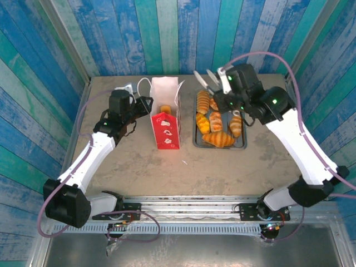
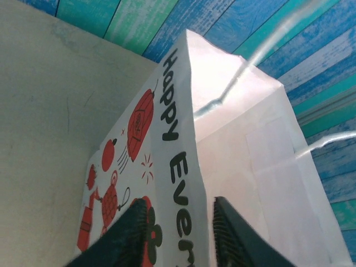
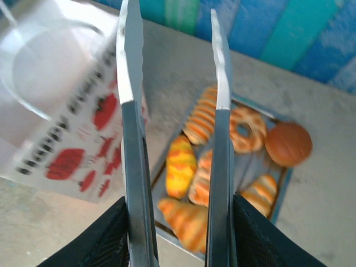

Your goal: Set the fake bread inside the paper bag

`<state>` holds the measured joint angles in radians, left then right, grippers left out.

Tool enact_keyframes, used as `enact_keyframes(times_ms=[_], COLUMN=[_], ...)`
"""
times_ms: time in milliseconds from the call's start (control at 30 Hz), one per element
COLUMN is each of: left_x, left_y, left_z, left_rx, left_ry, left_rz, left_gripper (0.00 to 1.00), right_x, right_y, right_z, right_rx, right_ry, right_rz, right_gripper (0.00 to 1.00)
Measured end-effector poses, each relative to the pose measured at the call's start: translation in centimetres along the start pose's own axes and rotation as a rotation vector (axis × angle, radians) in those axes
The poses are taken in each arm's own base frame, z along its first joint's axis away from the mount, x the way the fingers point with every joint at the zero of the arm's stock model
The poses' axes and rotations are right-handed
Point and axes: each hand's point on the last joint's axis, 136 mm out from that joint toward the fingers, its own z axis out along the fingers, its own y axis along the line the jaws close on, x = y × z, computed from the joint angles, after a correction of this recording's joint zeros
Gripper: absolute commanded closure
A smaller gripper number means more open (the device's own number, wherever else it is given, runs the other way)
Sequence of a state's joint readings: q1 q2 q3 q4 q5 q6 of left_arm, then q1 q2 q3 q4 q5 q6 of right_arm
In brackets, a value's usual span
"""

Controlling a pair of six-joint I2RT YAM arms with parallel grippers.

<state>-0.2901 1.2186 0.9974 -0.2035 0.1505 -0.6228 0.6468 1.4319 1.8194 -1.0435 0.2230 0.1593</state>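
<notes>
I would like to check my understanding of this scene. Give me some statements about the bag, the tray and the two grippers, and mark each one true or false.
1. The paper bag stands upright on the table, left of the tray in the top view. True.
2. The right gripper holds a croissant directly. False: it holds metal tongs, whose tips are empty.
3. One bread piece lies inside the bag. True.
4. The tray is empty. False: several pastries lie on it, among them a round brown bun.
5. The left gripper hovers over the tray. False: it is at the bag's rim, one finger on each side of the wall.
</notes>
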Motion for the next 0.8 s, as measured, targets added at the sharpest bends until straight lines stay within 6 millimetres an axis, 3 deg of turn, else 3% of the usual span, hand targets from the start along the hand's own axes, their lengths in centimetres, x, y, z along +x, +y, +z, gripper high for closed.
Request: enact_keyframes(times_ms=[200,367,567,800], left_x=[-0.5,-0.7,-0.6,-1.3], left_y=[-0.3,-0.5,-0.3,-0.6], left_z=[-0.5,-0.7,-0.9,-2.5], left_rx=[0.003,0.007,-0.005,-0.01], left_ry=[-0.016,-0.022,-0.021,-0.052], left_rz=[0.009,0.01,0.028,0.054], left_gripper=[0.49,0.43,0.31,0.25], right_x=[6.6,10.9,14.6,17.1], right_y=[-4.1,-4.3,-4.4,-5.5], right_z=[0.9,2.7,5.6,8.9], right_rx=[0.066,0.067,0.069,0.034], right_ry=[0.117,0.218,0.323,0.417], right_rz=[0.117,0.148,0.187,0.276], right_gripper=[0.54,0.54,0.53,0.53])
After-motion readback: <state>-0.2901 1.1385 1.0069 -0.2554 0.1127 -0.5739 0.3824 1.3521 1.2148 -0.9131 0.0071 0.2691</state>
